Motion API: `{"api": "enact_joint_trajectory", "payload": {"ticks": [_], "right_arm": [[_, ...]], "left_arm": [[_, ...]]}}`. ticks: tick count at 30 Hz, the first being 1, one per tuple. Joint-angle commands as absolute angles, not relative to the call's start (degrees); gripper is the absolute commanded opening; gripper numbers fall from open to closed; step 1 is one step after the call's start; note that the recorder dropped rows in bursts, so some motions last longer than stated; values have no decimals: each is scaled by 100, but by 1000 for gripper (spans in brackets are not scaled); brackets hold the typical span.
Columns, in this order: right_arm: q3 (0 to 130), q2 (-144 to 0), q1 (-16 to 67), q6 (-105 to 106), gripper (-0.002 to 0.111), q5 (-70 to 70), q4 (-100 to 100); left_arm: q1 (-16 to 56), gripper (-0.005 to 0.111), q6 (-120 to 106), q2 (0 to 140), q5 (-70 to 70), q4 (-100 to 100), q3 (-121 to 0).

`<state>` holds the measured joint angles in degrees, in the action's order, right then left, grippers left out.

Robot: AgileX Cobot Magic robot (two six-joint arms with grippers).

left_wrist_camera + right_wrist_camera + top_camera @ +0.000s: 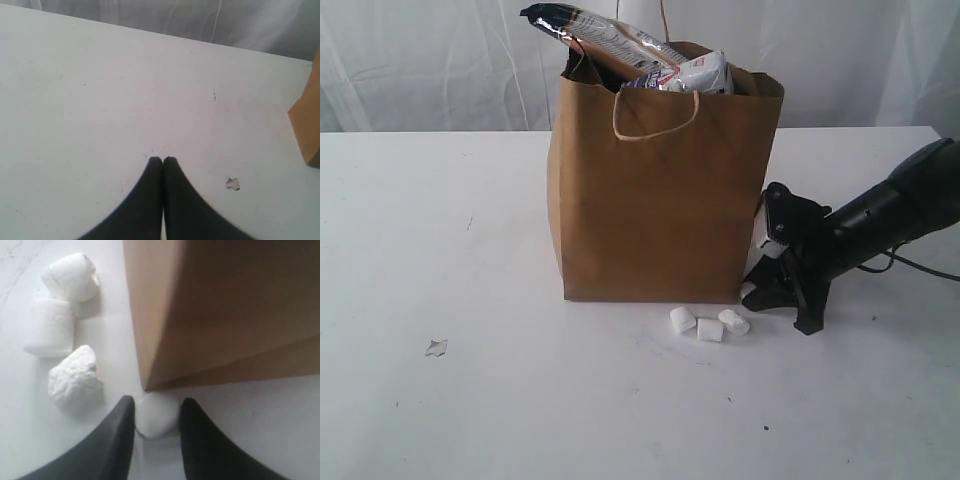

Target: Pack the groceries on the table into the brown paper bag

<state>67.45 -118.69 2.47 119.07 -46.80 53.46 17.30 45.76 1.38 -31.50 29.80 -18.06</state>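
**One bag, two packs, four marshmallows on a white table**

A white curtain (420,60) hangs behind the large white table (470,400), which is faintly specked.

One brown paper bag (650,210) stands upright mid-table, nearer the far edge. Out of its mouth stick one long dark-topped packet (600,30), tilted, and one white-blue soft packet.

Three marshmallows (709,328) lie on the table just off the bag's front right corner. The fourth marshmallow (156,416) rests at that corner, clasped between the jaws of the right gripper (157,404).

The left gripper (162,159) hangs over bare table, jaws together and holding nothing. One small white scrap (436,347) lies towards the front left.
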Motion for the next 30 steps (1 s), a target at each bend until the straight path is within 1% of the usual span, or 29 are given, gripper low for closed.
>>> {"api": "enact_joint_trajectory", "payload": {"ticks": [1,4,8,9,11,15,19,23,27,30], "right_arm": [[6728,-11886,288,11848,25,-4634,5034],[6728,-11850,288,11781,21,-4659,5170],[6728,-11742,288,11781,13,-4658,5172],[6728,-11672,288,11781,9,-4631,5172],[6728,-11546,288,11737,7,-4613,5172],[6739,-11164,277,10781,7,-4464,4858],[6739,-10667,226,9209,7,-4329,3435],[6739,-10324,21,8063,7,-4196,2705],[6739,-10008,-323,7132,7,-4344,2789],[6739,-9682,-669,6662,6,-4424,3245]], "left_arm": [[1725,0,4634,113,-3131,3008,-1783],[1725,0,4634,113,-3131,3008,-1783],[1725,0,4634,113,-3131,3008,-1783],[1725,0,4634,113,-3131,3008,-1783],[1725,0,4634,113,-3131,3008,-1783],[1725,0,4634,113,-3131,3008,-1783],[1725,0,4634,113,-3131,3008,-1783],[1725,0,4634,113,-3131,3008,-1783],[1725,0,4634,113,-3131,3008,-1783],[1725,0,4634,113,-3131,3008,-1783]]}}
